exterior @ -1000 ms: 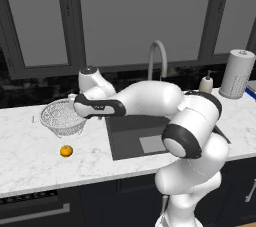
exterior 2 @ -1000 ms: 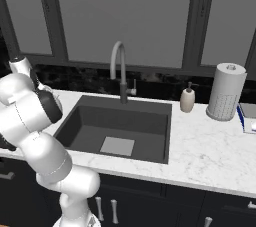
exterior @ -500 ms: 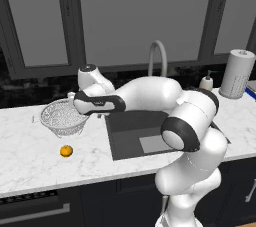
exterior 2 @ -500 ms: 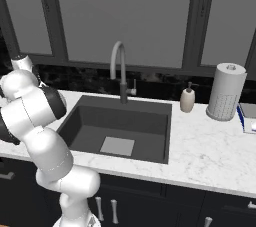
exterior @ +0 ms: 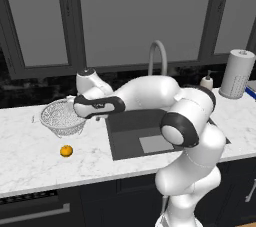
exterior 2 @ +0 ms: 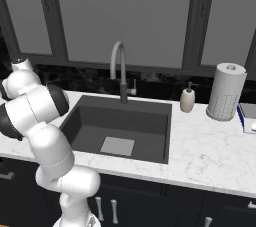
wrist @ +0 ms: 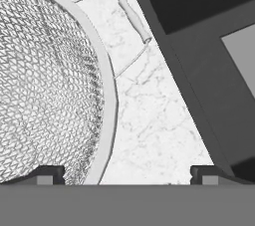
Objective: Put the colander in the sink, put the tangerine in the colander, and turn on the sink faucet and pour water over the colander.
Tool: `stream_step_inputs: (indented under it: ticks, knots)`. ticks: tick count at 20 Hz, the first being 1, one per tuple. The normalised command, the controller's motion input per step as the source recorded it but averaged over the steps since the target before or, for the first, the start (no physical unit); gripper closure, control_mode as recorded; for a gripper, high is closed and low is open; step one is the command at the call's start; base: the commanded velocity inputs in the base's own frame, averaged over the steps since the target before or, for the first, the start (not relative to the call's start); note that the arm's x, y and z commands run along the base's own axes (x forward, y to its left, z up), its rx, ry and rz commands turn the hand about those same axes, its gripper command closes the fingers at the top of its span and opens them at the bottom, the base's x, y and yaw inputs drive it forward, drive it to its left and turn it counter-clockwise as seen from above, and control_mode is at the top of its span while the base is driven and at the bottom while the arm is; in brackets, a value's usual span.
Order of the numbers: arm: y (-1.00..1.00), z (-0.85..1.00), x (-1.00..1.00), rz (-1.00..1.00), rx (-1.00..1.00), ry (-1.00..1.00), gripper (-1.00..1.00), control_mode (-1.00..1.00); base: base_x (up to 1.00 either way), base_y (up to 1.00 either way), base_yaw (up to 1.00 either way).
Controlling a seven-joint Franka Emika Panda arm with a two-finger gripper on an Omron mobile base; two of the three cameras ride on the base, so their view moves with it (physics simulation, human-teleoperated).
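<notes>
From the left, the colander sits on the counter beside the sink, the tangerine in front of it. The hand view shows the gripper spread wide, straddling the colander's rim. The right view adds the faucet.

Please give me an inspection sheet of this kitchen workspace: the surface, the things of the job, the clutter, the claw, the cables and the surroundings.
Surface: white marbled counter, dark sink recessed in it, nothing in the basin.
Job's things: colander upright on the counter left of the sink; tangerine on the counter in front of it, apart; sink faucet behind the basin, no water seen.
Clutter: soap dispenser, paper towel roll, a blue-edged item at the right edge.
Claw: claw open, one fingertip over the colander's mesh, the other beyond its rim, nothing held.
Cables: nothing seen.
Surroundings: dark windows behind, dark cabinets below.
</notes>
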Motion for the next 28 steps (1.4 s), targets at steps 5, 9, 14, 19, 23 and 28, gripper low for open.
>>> stream_step_inputs:
  ticks: [5,9,14,19,23,28]
  knots:
    - [0.03,-0.35,0.15,0.00,0.00,-0.03,-1.00,-1.00,0.00,0.00,0.00]
    - [0.11,-0.04,0.26,0.00,0.00,0.00,-1.00,-1.00,0.00,0.00,0.00]
    - [0.03,0.00,0.20,0.00,0.00,0.00,-1.00,-1.00,0.00,0.00,0.00]
    - [0.00,-0.07,0.05,0.00,0.00,0.00,-1.00,-1.00,0.00,0.00,0.00]
    - [0.00,-0.28,0.00,0.00,0.01,0.00,-1.00,-1.00,0.00,0.00,0.00]
    - [0.00,-0.28,-0.07,-0.01,0.00,0.02,-1.00,-1.00,0.00,0.00,0.00]
